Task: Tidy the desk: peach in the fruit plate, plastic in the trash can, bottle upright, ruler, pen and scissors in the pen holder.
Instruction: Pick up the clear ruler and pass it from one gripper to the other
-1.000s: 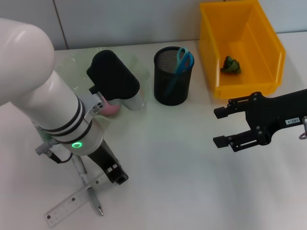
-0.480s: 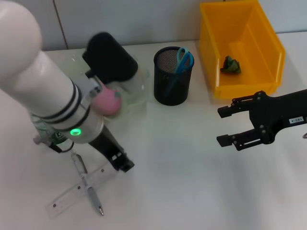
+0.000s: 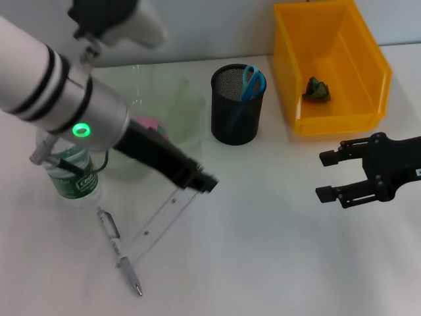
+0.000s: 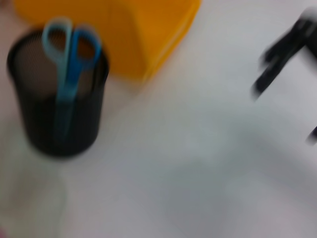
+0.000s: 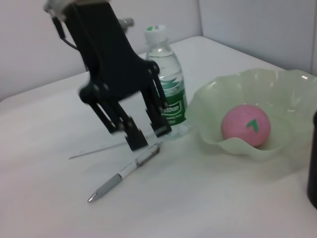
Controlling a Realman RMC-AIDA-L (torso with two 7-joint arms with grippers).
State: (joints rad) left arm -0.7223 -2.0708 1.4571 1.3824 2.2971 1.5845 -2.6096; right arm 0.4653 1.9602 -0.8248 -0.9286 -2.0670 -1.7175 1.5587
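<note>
My left gripper (image 3: 199, 180) is shut on one end of the clear ruler (image 3: 156, 220), which slants down to the table; in the right wrist view the gripper (image 5: 147, 136) stands over the ruler's thin edge (image 5: 99, 149). The pen (image 3: 120, 249) lies beside it. The bottle (image 3: 70, 175) stands upright. The pink peach (image 3: 148, 125) sits in the pale green fruit plate (image 3: 187, 105). Blue scissors (image 3: 250, 81) stand in the black mesh pen holder (image 3: 237, 118). Green plastic (image 3: 316, 89) lies in the yellow bin (image 3: 375, 72). My right gripper (image 3: 329, 176) is open and empty at the right.
The left arm's white forearm (image 3: 46, 79) crosses above the plate and bottle. The left wrist view shows the pen holder (image 4: 57, 104), the scissors (image 4: 69, 54), the yellow bin (image 4: 119, 29) and the right gripper (image 4: 285, 54) blurred.
My left arm has swung up and to the right, taking the ruler's end with it towards the table's middle. The bottle and plate are now less covered. The right gripper has drifted right.
</note>
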